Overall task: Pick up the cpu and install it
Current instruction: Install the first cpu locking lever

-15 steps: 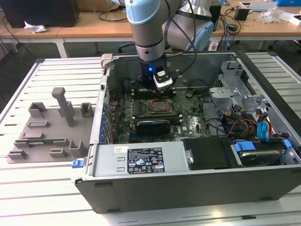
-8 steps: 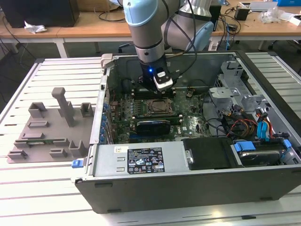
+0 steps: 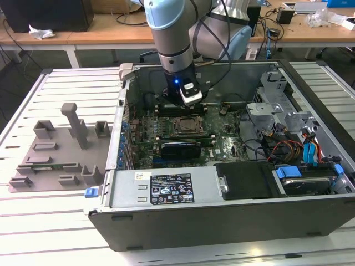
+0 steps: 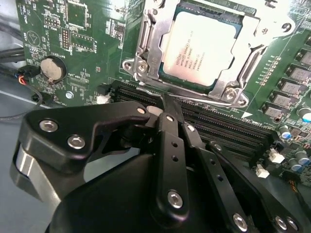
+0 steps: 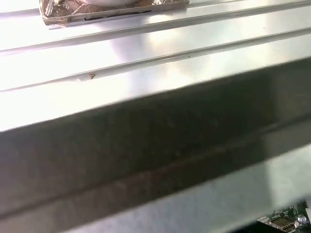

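Note:
The cpu (image 4: 199,48), a flat silver square with a dark green rim, lies inside the motherboard socket (image 4: 146,53), framed by the socket's metal bracket. In the exterior view the cpu (image 3: 186,124) sits in the middle of the open computer case. My gripper (image 4: 166,103) hovers just beside the socket, over the black memory slots, its black fingers (image 4: 171,145) pressed together with nothing between them. Seen from outside, the gripper (image 3: 189,100) hangs from the arm a little behind the socket, close above the board.
A grey moulded tray (image 3: 61,149) with upright posts lies on the slatted table at the exterior view's left. A long black card (image 3: 180,148) sits in front of the socket. Cables and drive bays (image 3: 299,144) crowd the case's right side. The case wall (image 5: 155,145) is near.

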Robot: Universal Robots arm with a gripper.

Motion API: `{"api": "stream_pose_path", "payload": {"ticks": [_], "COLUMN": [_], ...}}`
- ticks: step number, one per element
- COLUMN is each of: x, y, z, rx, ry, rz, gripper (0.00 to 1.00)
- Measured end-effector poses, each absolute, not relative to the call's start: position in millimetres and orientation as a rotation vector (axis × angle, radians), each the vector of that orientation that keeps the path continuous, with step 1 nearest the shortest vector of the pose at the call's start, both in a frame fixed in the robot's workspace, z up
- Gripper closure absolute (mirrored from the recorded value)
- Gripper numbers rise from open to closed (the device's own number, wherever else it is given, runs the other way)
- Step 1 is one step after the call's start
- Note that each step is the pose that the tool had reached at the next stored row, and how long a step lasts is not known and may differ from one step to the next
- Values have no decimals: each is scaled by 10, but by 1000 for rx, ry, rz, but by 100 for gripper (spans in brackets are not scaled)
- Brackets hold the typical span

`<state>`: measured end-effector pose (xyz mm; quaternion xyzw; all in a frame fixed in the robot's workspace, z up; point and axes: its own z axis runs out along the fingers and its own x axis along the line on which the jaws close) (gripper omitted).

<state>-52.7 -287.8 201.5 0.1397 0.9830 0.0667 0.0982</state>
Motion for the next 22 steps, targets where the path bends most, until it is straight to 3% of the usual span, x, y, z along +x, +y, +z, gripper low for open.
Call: {"api": "stream_pose_path", "payload": {"ticks": [13,22], "x": [-538,-539], "y": [-2900,-2915], "z": [1988,1956], "rx": [433,434], "ry": [2869,2863], "rz": [155,159], "gripper": [89,89]}}
